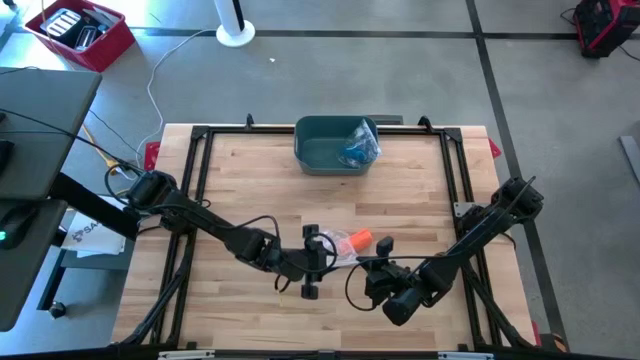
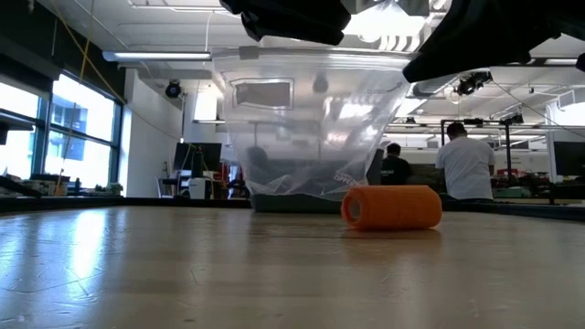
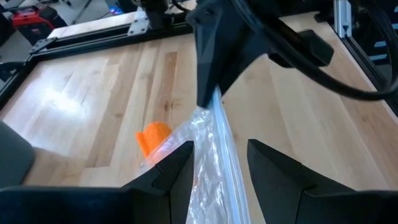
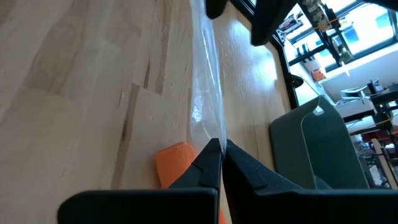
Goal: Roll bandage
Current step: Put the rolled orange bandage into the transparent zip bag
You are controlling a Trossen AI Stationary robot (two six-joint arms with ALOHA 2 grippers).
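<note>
A clear plastic bag [image 2: 311, 128] hangs between my two grippers above the table's near middle. Its lower end is close to the table top. An orange bandage roll [image 2: 391, 206] lies on its side on the wood next to the bag, outside it; the left wrist view also shows the roll [image 3: 152, 138]. My right gripper [image 4: 219, 152] is shut on the bag's top edge. My left gripper [image 3: 221, 168] is open, one finger on either side of that same edge [image 3: 217, 143]. From above, my left gripper [image 1: 312, 262] faces my right gripper [image 1: 370, 265]. My right gripper pinches the bag's top edge [image 4: 211, 118] between its two fingertips, coming in slanting downward from the table's right. The bag hangs below it. My left gripper has the plastic lying against the inner side of one finger [image 3: 186, 165]. I cannot tell whether that finger bears the bag.
A teal bin [image 1: 310, 150] stands at the far middle of the table, holding a clear bag with something blue [image 1: 358, 148]. A black frame rail [image 1: 200, 180] runs around the table. People [image 2: 462, 164] stand in the room beyond.
</note>
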